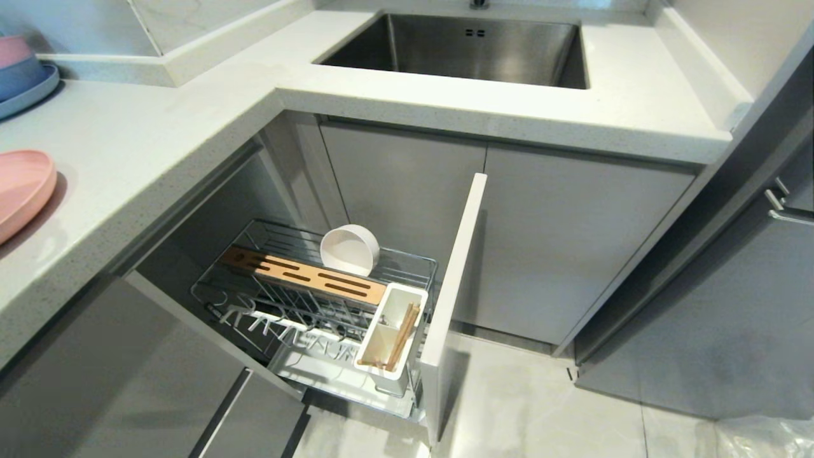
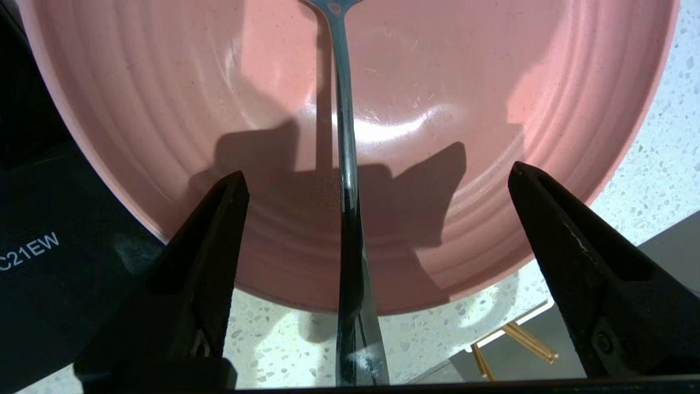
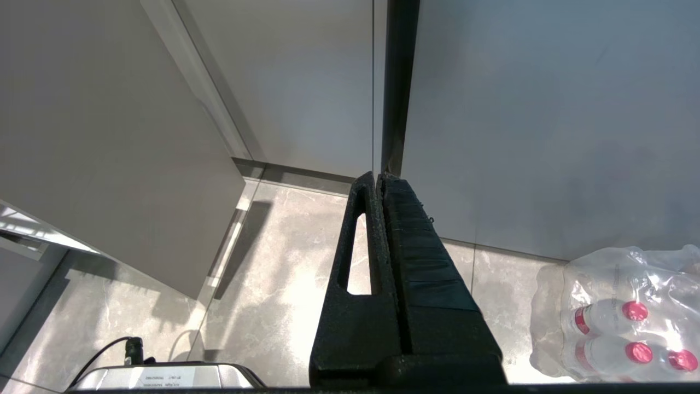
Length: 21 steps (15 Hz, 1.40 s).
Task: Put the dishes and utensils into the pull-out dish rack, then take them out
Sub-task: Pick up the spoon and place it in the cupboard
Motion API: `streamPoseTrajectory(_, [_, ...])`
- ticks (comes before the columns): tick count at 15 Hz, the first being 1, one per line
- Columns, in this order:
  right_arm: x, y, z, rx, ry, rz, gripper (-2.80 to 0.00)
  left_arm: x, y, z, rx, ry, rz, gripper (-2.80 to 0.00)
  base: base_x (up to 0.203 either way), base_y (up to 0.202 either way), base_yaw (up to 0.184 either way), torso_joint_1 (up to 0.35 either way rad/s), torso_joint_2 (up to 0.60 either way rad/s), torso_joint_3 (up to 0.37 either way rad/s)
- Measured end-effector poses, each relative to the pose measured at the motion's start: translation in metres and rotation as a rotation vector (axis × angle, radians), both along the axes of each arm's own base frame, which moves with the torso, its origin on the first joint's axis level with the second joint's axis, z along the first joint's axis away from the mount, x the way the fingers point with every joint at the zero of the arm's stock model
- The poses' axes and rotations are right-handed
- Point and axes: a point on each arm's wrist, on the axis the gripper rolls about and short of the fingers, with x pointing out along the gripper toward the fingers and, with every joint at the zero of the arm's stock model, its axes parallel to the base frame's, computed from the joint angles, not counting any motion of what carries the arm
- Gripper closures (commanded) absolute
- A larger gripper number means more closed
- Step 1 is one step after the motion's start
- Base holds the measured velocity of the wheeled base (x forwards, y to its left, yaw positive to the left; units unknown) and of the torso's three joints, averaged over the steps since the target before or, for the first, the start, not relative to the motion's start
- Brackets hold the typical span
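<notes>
In the left wrist view my left gripper (image 2: 377,178) hangs open over the near rim of the pink plate (image 2: 437,82) on the speckled counter. The silver spoon (image 2: 345,164) lies in the plate, its handle running out over the rim between the two fingers, which stand well apart from it. In the head view the plate (image 1: 22,187) sits at the counter's left edge. The pull-out dish rack (image 1: 267,305) stands open below, with the white bowl (image 1: 350,249) on edge behind the wooden strip. The chopsticks (image 1: 402,336) stand in its white caddy. My right gripper (image 3: 381,178) is shut and parked, pointing at the floor.
A blue plate with stacked bowls (image 1: 22,79) sits at the counter's far left corner. The steel sink (image 1: 470,48) lies behind. A black cooktop (image 2: 44,246) borders the pink plate. The rack's grey front panel (image 1: 455,273) juts into the aisle. A wrapped pack of bottles (image 3: 618,317) stands on the floor.
</notes>
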Motion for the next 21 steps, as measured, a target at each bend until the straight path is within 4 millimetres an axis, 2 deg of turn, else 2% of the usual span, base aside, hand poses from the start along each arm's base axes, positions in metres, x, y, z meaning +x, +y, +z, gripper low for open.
streamPoseTrajectory(11, [0.0000,0.0000,0.0000,0.000,0.000,0.000,0.00,0.0048,0.0034,-0.0028,0.002,0.012,0.001,-2.80,0.000,0.000,0.000,0.000,0.00,0.000])
streamPoseTrajectory(12, [0.0000,0.0000,0.0000,0.000,0.000,0.000,0.00,0.0049,0.0035,-0.0030,0.001,0.013,0.001,0.00,0.000,0.000,0.000,0.000,0.00,0.000])
streamPoseTrajectory(21, [0.0000,0.0000,0.0000,0.000,0.000,0.000,0.00,0.0045,0.0030,-0.0024,0.009,0.017,0.008,0.00,0.000,0.000,0.000,0.000,0.00,0.000])
